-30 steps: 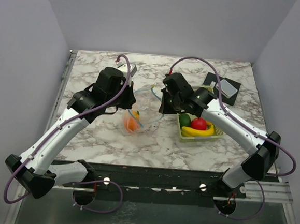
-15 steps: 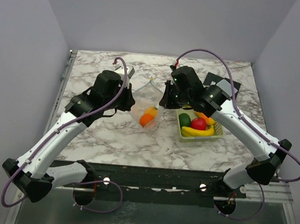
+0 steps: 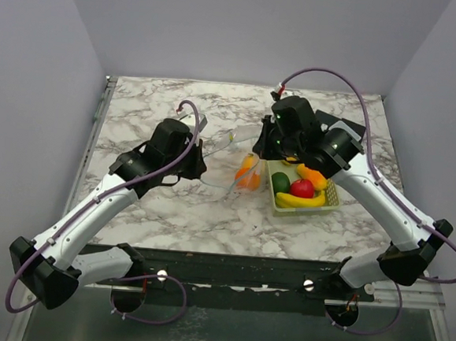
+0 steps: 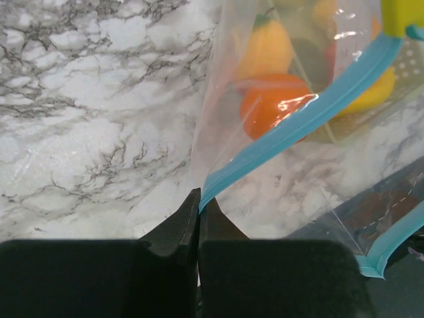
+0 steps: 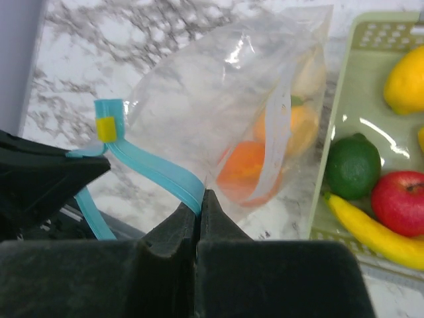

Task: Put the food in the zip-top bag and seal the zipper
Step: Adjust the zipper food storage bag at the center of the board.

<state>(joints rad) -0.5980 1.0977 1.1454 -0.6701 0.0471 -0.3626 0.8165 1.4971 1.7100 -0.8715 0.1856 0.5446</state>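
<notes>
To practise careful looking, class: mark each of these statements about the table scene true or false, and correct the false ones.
1. The left tool is shut on the zipper. True.
2. The right tool hangs open over the basket. False: it is shut on the zipper too.
3. An orange piece lies inside the bag. True.
4. The banana is in the bag. False: it lies in the basket.
5. The apple lies next to the lime in the basket. True.
</notes>
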